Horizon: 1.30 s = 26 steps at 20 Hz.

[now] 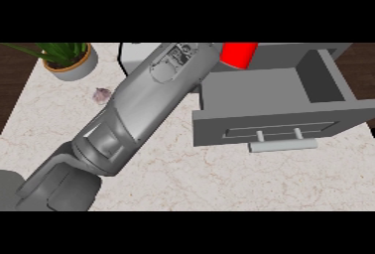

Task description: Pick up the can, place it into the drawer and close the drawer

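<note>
The red can (239,55) shows at the top of the view, over the back left corner of the open grey drawer (273,89). My left forearm (139,109) runs from the lower left up to the can. Its wrist end lies right beside the can and covers the hand, so I cannot see how the hand meets the can. The drawer stands pulled out, its front panel (282,130) and pale bar handle (282,145) facing the near side. Only the can's lower part is visible. My right hand does not appear.
A potted plant (70,57) stands at the back left corner of the marble counter (219,183). A small pinkish object (101,94) lies near it, left of my forearm. A pale grey block (138,53) sits behind the arm.
</note>
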### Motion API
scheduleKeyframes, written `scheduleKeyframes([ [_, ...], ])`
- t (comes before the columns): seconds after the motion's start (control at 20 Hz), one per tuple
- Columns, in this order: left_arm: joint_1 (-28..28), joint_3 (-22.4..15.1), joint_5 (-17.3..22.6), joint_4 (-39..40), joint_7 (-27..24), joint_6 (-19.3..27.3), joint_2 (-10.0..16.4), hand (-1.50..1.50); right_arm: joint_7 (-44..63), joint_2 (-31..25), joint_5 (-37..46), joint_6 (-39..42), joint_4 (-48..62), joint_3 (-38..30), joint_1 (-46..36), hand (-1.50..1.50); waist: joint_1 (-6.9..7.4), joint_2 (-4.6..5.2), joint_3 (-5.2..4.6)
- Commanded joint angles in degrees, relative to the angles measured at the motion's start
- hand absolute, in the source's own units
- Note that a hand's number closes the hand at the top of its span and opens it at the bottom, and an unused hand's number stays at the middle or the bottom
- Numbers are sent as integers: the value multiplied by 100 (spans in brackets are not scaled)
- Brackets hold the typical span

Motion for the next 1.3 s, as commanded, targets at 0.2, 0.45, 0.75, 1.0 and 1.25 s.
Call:
scheduleKeyframes([
  [0.2,94,-742,444,377,-453,375,0,150,174,-94,-15,31,-70,48,-170,-150,-133,22,3],
  [0.45,-72,-804,601,729,-662,292,0,150,111,114,219,-121,-123,221,-113,-150,-146,39,2],
  [0.75,133,-1305,699,868,-750,497,0,150,302,-95,-30,-37,-89,87,-355,-150,-239,59,4],
  [1.0,167,-1437,741,1084,-1070,491,0,150,356,-147,-62,-64,-62,19,-439,-150,-280,95,3],
  [1.25,361,-1575,935,1015,-1147,831,0,-150,371,-259,82,-168,240,43,-937,-150,-291,135,4],
])
